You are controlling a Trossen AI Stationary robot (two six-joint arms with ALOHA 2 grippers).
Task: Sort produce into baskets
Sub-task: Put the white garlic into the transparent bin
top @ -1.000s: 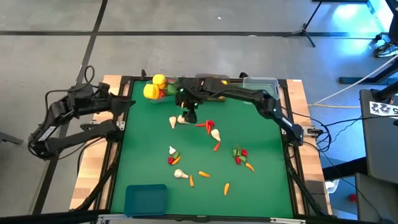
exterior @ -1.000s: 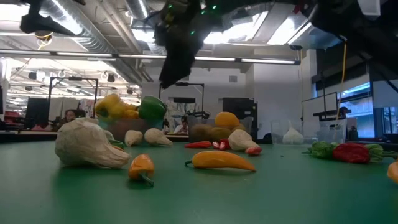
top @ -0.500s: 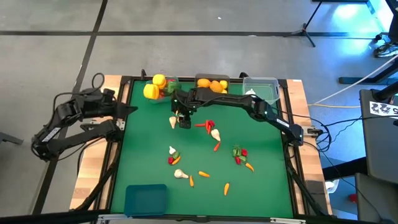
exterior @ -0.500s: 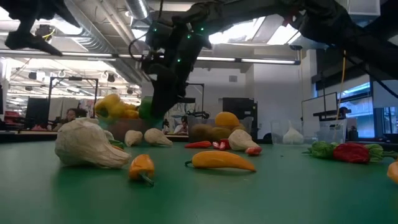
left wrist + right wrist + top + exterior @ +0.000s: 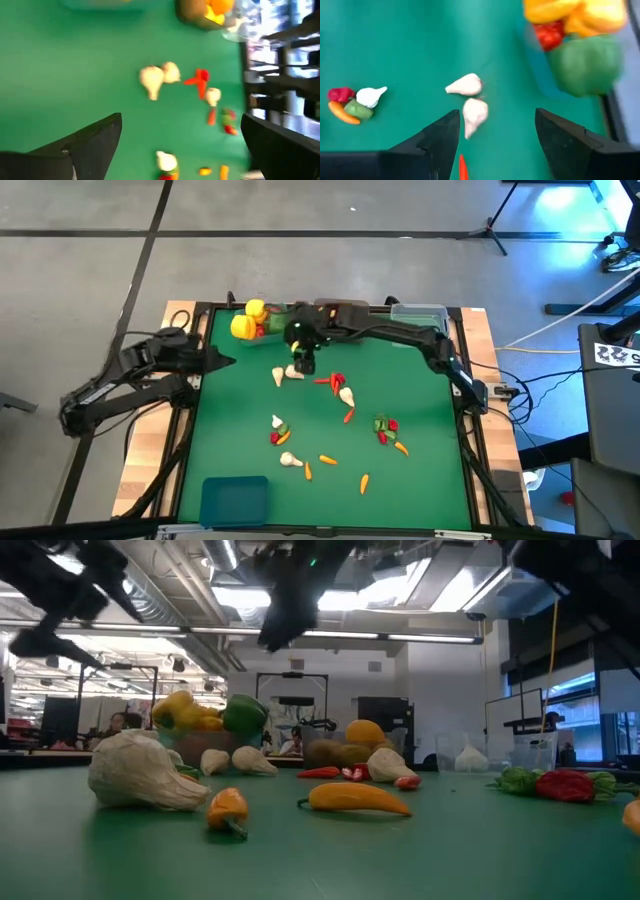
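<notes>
The right hand [image 5: 492, 145] hangs above the far part of the bench [image 5: 420, 480], its two fingers parted and holding nothing. Just below and ahead of it lie two garlic bulbs [image 5: 470, 100] close together — in the high view one [image 5: 279, 376] has its long axis slanted toward the left arm's side, while the bulb by the fingers points its tapered end back toward the hand. Just beyond the hand, at the bench's far edge, a teal basket holds yellow peppers [image 5: 247, 320], a red one and a green pepper [image 5: 587, 62]. Beside it is the basket of oranges [image 5: 217, 7], then a clear basket [image 5: 420, 313].

Farther off, toward the near edge, produce is still loose: red chillies [image 5: 335, 381], another garlic [image 5: 346, 394], a mixed clump [image 5: 386, 428], small orange peppers, and a garlic by a pepper [image 5: 278, 430]. The blue basket [image 5: 234, 498] at the near corner looks unfilled. By my reckoning the sorting is perhaps a third done, with garlic, chillies and small peppers left.

The left hand [image 5: 180, 145] comes down wide open and empty at the bench's left edge
</notes>
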